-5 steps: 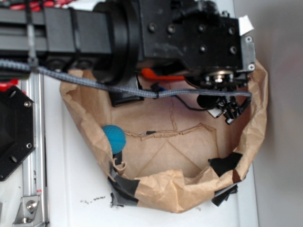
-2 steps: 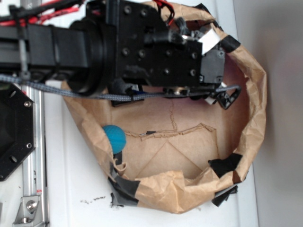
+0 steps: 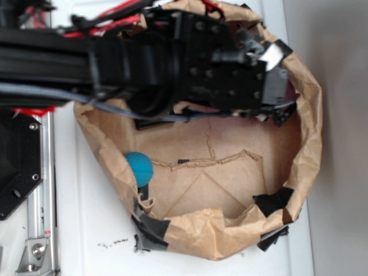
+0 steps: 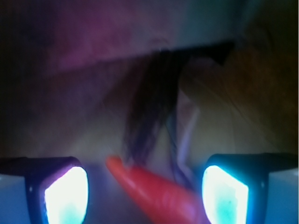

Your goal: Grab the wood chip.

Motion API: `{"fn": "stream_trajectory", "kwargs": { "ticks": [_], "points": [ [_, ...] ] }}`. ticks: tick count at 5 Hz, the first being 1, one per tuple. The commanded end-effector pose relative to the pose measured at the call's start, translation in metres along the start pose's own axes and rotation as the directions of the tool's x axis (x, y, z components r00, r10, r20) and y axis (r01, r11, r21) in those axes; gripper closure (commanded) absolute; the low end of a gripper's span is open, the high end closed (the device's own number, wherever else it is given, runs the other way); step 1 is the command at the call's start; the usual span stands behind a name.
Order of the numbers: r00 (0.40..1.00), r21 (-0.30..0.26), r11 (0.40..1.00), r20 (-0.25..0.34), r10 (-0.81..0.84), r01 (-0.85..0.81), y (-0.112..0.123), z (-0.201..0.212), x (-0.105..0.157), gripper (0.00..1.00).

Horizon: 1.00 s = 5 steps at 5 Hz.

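In the wrist view the wood chip [image 4: 148,109] is a dark, streaky sliver lying on the brown paper just ahead of my gripper [image 4: 145,196], blurred by closeness. My two lit fingers [image 4: 65,193] stand wide apart at the bottom corners, open and holding nothing. A red carrot [image 4: 156,191] lies slantwise between them, its tip near the chip's near end. In the exterior view my arm [image 3: 190,63] covers the back of the bag, so the chip is hidden there, and only the finger ends [image 3: 280,115] peek out at its right.
A crumpled brown paper bag [image 3: 310,138] walls the work area. A blue ball [image 3: 138,167] rests at its left wall. Black tape strips [image 3: 273,200] patch the front rim. A metal rail [image 3: 37,190] runs along the left.
My arm has moved a little toward the front of the bag, and the gripper head now covers the carrot seen a second ago. The ball and the bag have stayed put.
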<state>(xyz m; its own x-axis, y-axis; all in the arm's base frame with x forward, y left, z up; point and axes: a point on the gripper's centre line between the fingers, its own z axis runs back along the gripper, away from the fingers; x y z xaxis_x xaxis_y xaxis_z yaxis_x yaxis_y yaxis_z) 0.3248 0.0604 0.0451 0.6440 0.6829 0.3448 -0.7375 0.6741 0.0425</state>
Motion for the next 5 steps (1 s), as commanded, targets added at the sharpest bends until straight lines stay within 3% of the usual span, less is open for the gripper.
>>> {"fn": "stream_trajectory", "kwargs": {
  "ticks": [1, 2, 4, 5],
  "points": [
    [0.997, 0.003, 0.999, 0.074, -0.032, 0.032, 0.004, 0.002, 0.018, 0.0],
    [0.993, -0.014, 0.995, 0.065, -0.102, 0.103, 0.009, 0.0, 0.015, 0.0],
    [0.975, -0.054, 0.975, -0.032, -0.218, 0.217, 0.028, -0.02, 0.027, 0.0],
    [0.971, -0.031, 0.974, -0.086, -0.224, 0.223, 0.02, -0.033, 0.023, 0.0]
  ]
}}
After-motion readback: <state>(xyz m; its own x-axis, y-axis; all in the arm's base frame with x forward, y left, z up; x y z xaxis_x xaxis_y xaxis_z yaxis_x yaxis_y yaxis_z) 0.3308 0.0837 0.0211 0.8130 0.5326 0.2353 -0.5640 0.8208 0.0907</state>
